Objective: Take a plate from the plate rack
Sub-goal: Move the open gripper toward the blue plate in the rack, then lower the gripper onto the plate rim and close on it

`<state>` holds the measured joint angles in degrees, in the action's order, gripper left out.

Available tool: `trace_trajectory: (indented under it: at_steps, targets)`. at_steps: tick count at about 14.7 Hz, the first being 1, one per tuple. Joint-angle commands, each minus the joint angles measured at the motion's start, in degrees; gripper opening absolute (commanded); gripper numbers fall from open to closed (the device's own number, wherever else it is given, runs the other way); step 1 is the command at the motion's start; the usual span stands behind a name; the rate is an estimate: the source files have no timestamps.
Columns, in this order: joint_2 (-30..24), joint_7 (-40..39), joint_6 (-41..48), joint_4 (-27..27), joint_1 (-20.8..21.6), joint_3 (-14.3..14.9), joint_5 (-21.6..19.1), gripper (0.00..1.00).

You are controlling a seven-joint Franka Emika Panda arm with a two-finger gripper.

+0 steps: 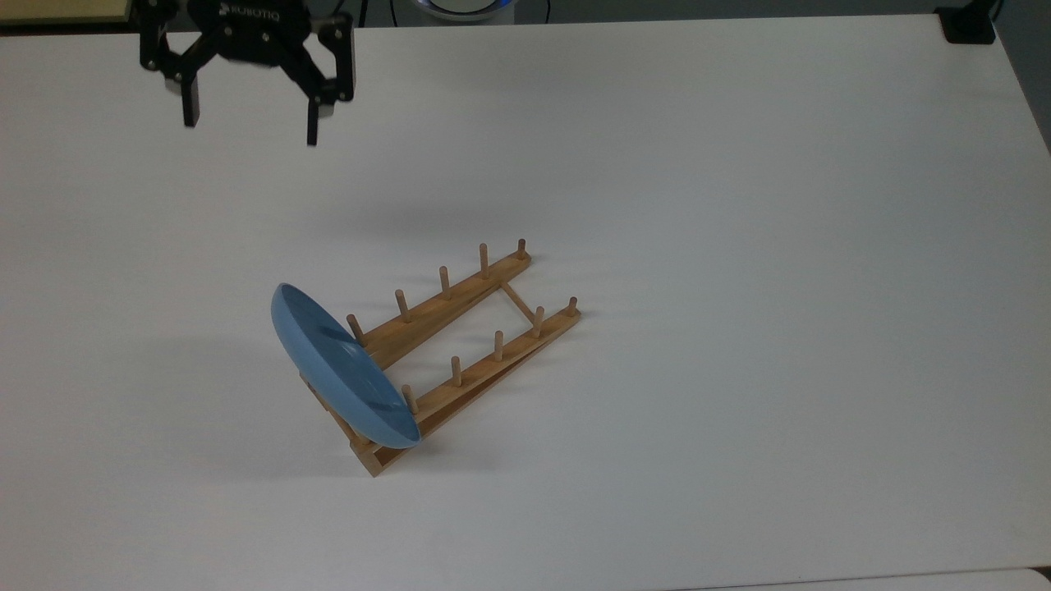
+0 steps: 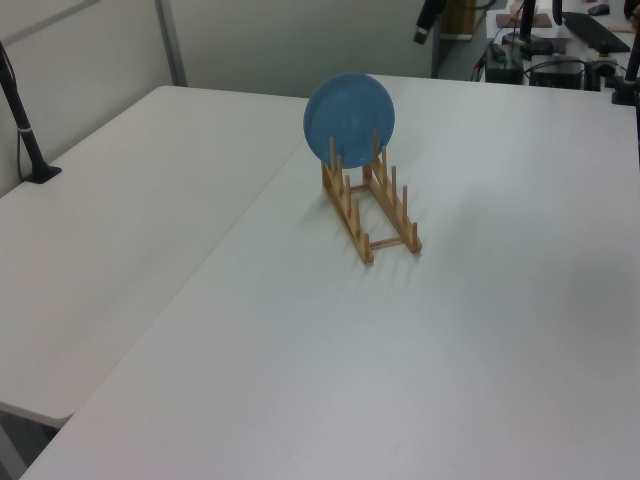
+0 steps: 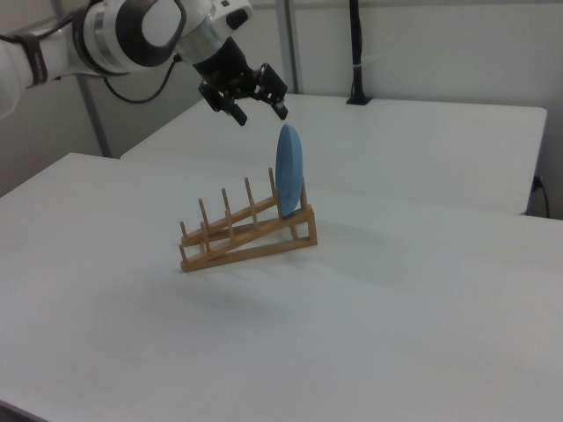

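White lettering, apparently "ROBOTIQ", upright on the hand (image 1: 250,123)

Desk (image 1: 739,205): lying broad, white and flat, carrying the scene.
Second desk (image 2: 110,200): sitting flush against the first on the left view's left, a straight seam running between them.
Plate rack (image 1: 460,353): standing directly on the desk, near its middle in the top view, casting a soft shadow.
Black post (image 2: 25,130): rising from a base at the second desk's far edge.
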<state>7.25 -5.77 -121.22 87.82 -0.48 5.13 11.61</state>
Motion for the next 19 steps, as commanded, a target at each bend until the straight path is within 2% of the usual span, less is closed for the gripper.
trace_trajectory:
  at_steps: [1, 3, 6, 11, 13, 16, 19]
  targets:
    - [5.9, -0.5, -9.6, -0.3, 4.2, 0.8, 11.0, 0.85]
    - [9.1, -0.3, -12.3, -0.6, 5.0, 1.4, 13.9, 0.79]
    - [11.9, -0.2, -13.8, -2.3, 6.8, 3.7, 14.5, 0.76]
    - [13.6, 0.4, -16.6, -2.4, 6.7, 4.0, 17.5, 0.61]
    - [14.3, 2.6, -18.5, -2.3, 6.5, 3.9, 21.0, 0.49]
    - [16.3, 6.6, -19.5, -2.4, 6.3, 4.0, 25.1, 0.41]
    - [16.9, 7.9, -20.7, -2.4, 6.2, 4.2, 26.2, 0.22]
